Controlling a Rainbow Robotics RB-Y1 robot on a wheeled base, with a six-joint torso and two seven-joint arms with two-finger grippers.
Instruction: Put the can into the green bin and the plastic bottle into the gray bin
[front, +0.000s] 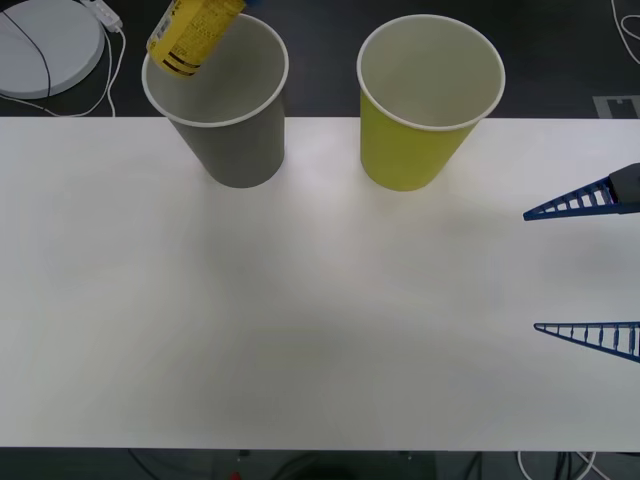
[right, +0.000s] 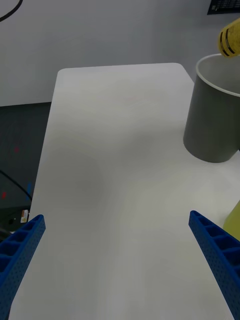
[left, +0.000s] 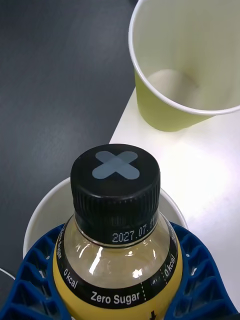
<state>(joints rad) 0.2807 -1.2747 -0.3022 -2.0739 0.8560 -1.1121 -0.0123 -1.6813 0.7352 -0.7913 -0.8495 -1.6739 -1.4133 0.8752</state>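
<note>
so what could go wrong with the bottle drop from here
1. The plastic bottle hangs tilted over the gray bin's far-left rim, not its middle; released now, it could clip the rim and fall outside.
2. The bin is light paper near the table's far edge, so a knock might tip it off.
The left hand grips the bottle; the right hand waits open.

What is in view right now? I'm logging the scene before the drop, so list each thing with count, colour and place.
plastic bottle: one, yellow with black cap, tilted over the gray bin's rim, held by the left gripper
gray bin: one, gray with white inside, far left part of the table
green bin: one, yellow-green with white inside, beside the gray bin, apart from it
table: one, white
round disc: one, white, on the floor beyond the table
left gripper: blue fingers around the bottle
right gripper: blue, open, at the table's right edge
</note>
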